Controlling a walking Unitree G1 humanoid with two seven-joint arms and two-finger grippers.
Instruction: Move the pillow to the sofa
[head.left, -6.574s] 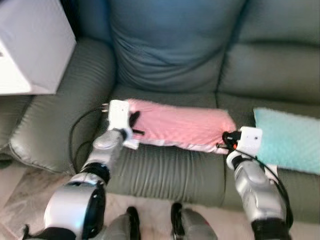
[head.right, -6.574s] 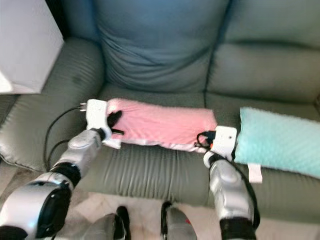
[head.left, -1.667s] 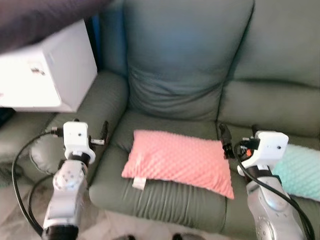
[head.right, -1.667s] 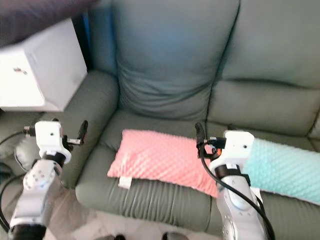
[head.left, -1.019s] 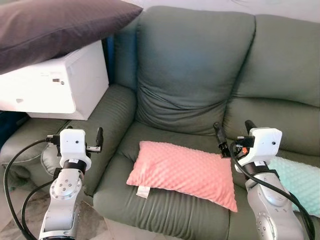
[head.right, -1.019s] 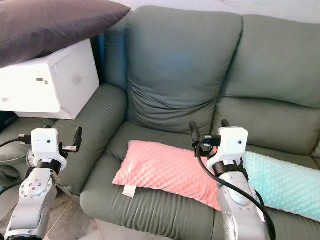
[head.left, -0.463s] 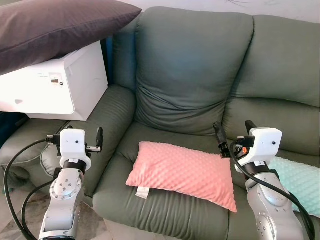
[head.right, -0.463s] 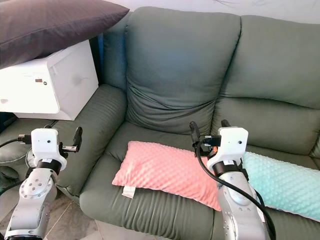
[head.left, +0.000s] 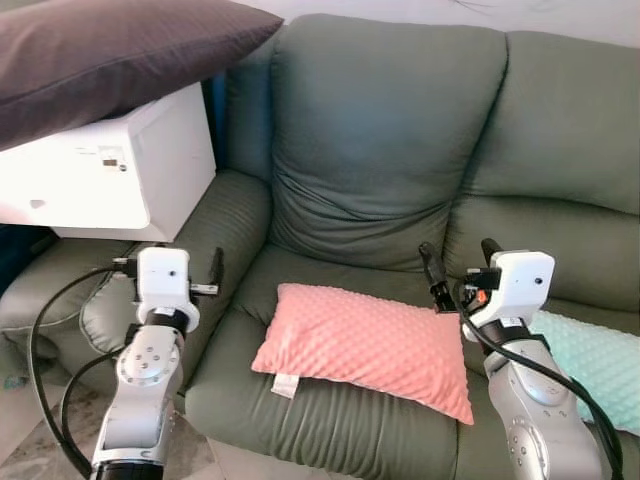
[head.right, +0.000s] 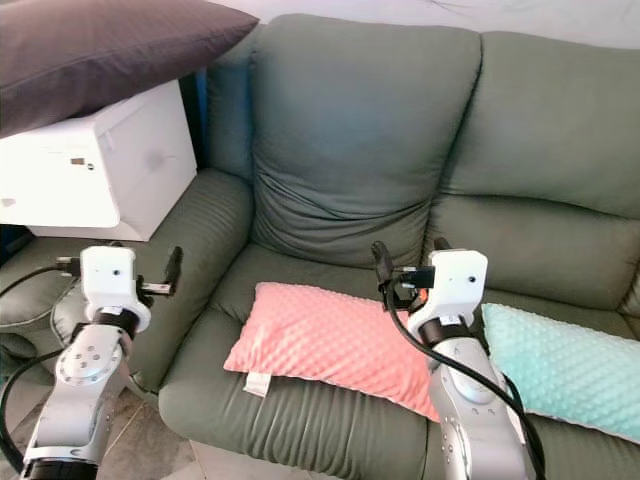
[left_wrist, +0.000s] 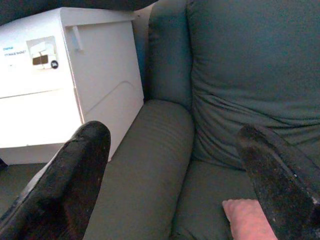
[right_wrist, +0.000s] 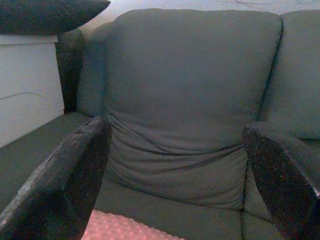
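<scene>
Left eye view: pink pillow (head.left: 368, 346) lies on sofa (head.left: 380, 150); left gripper (left_wrist: 175, 165) and right gripper (right_wrist: 175, 170), both spread empty, should probably just retreat clear

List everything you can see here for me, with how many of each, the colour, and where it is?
Sofa: one, grey-green, across the scene.
Pink pillow: one, pink and dimpled, flat on the sofa's left seat cushion.
Teal pillow: one, pale teal and dimpled, on the seat cushion to the right of the pink one.
Dark pillow: one, dark purple-grey, on top of the white box.
White box: one, white, beside the sofa's left armrest.
Left gripper: one, black fingers open, raised over the left armrest, holding nothing.
Right gripper: one, black fingers open, above the pink pillow's right end, holding nothing.
</scene>
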